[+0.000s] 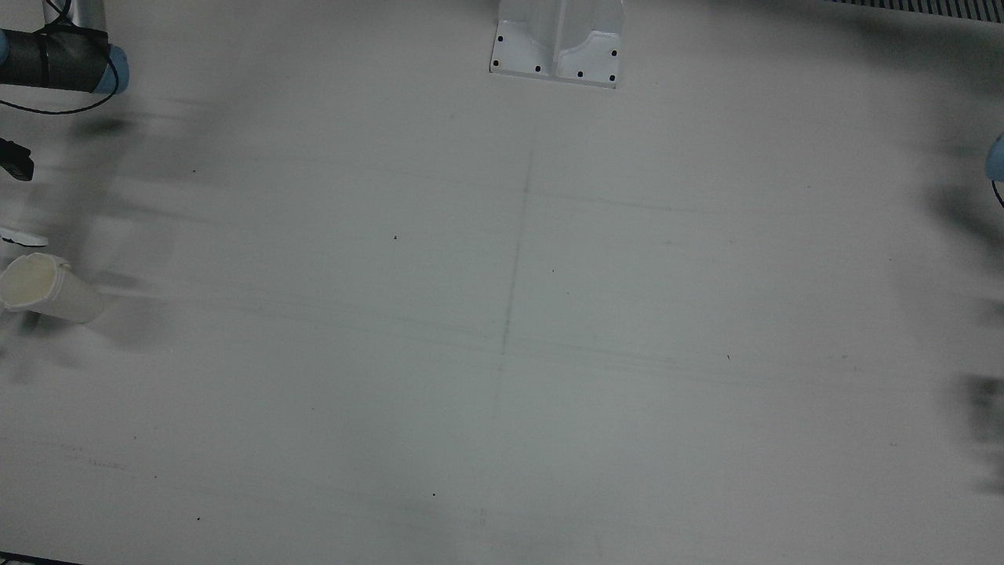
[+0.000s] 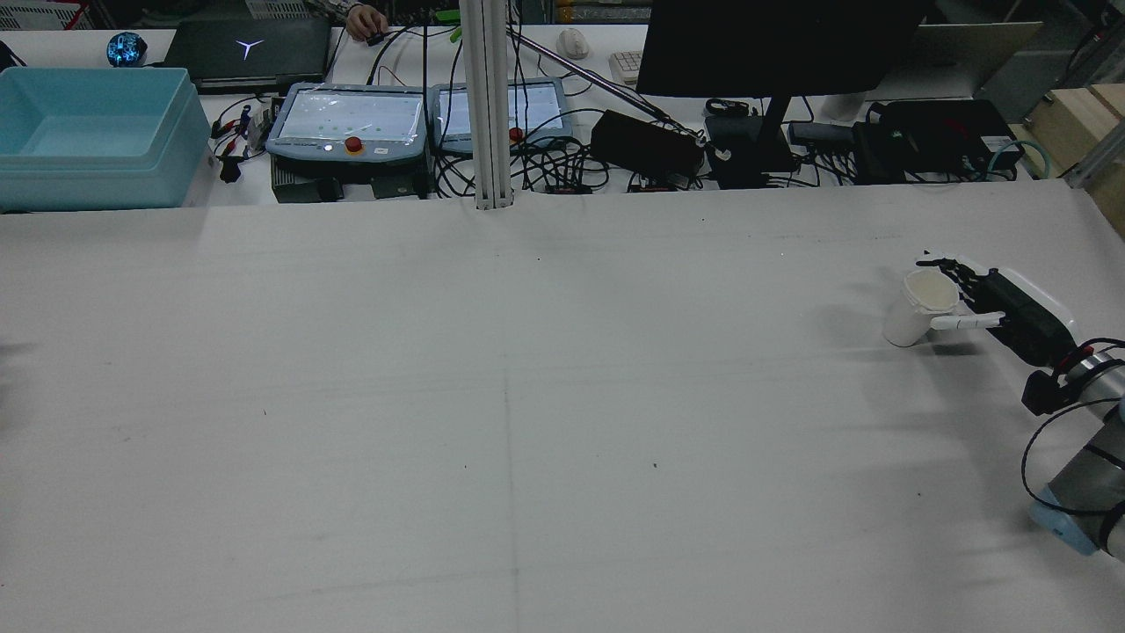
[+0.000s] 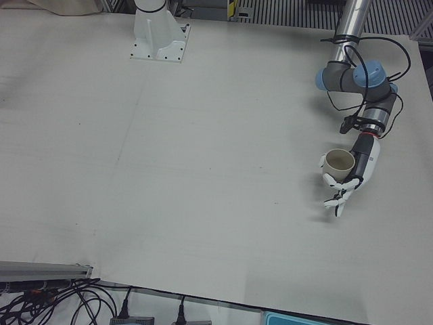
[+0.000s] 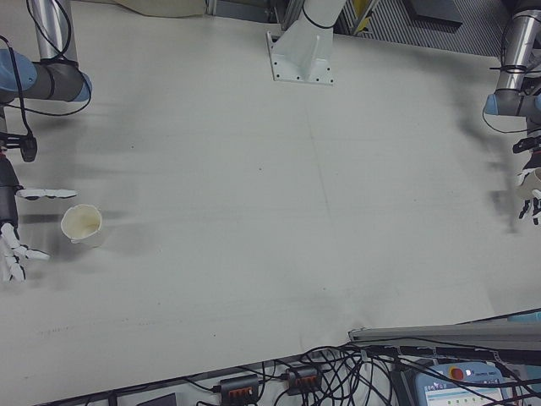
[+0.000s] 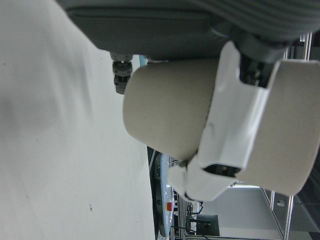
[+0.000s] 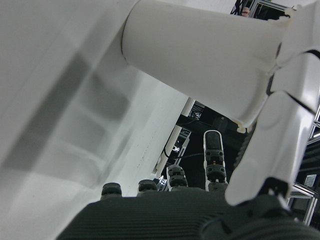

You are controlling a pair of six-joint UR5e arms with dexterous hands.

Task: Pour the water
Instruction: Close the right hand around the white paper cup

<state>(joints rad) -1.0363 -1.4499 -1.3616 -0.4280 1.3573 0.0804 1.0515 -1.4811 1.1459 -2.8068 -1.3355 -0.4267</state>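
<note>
Of two pale paper cups, one stands on the white table and the other is held above it. One cup (image 2: 918, 308) is at the robot's far right, also seen as cup (image 1: 47, 289) and cup (image 4: 81, 224). My right hand (image 2: 1002, 303) is open beside it, with the thumb on one side of the cup and the straight fingers on the other. In the right hand view the thumb (image 6: 280, 120) lies close along the cup (image 6: 200, 50). The second cup (image 3: 337, 162) is at the far left. My left hand (image 3: 353, 177) is closed around it, and the thumb (image 5: 235, 130) lies across the cup (image 5: 165, 105).
A white pedestal base (image 1: 557, 47) is bolted at the robot's edge of the table. Beyond the far edge are a blue bin (image 2: 88, 132), teach pendants (image 2: 352, 119), a monitor (image 2: 773, 53) and cables. A person's hand (image 2: 365, 19) rests there.
</note>
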